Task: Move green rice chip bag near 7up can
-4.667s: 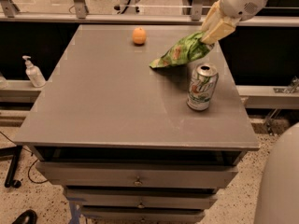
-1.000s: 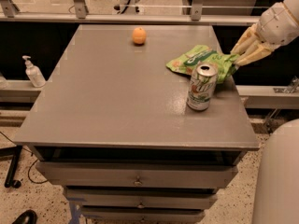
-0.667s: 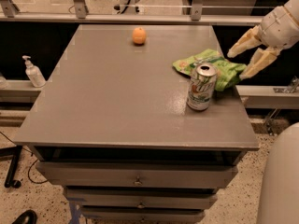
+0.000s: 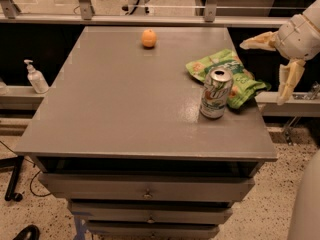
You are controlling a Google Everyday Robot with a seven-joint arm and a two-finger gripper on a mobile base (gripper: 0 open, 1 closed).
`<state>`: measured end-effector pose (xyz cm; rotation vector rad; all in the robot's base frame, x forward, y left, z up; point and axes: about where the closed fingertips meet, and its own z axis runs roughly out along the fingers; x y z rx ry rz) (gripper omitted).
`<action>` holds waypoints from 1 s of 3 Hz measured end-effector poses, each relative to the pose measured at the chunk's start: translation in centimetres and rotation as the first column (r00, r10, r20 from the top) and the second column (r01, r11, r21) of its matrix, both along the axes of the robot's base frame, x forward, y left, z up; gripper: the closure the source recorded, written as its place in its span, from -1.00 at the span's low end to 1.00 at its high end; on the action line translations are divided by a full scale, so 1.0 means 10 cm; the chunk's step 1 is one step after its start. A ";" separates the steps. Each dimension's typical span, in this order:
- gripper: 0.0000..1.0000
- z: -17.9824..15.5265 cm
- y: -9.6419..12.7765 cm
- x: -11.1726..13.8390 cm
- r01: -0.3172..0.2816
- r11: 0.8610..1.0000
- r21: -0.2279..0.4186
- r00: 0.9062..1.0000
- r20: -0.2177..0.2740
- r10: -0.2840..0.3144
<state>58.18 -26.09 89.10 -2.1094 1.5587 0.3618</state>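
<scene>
The green rice chip bag (image 4: 220, 71) lies flat on the grey table (image 4: 115, 104) near its right edge. The 7up can (image 4: 216, 93) stands upright just in front of the bag and overlaps it in view. My gripper (image 4: 271, 68) is off the table's right edge, to the right of the bag and clear of it. It is open and empty, with one pale finger (image 4: 259, 41) pointing left and the other finger (image 4: 286, 83) pointing down.
A small orange fruit (image 4: 148, 38) sits at the back middle of the table. A soap dispenser bottle (image 4: 35, 77) stands on a ledge to the left. Drawers are below the tabletop. A railing runs behind the table.
The gripper carried the bag down beside the can, let it go, opened, and drew back to the right off the table edge. The bag now lies flat behind the can.
</scene>
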 end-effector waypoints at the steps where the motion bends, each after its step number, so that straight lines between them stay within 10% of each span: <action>1: -1.00 0.21 -0.03 -0.18 0.079 0.996 0.036 0.997 0.022 -0.080; 3: -1.00 0.74 0.18 -0.48 0.246 0.962 0.118 0.962 0.090 -0.258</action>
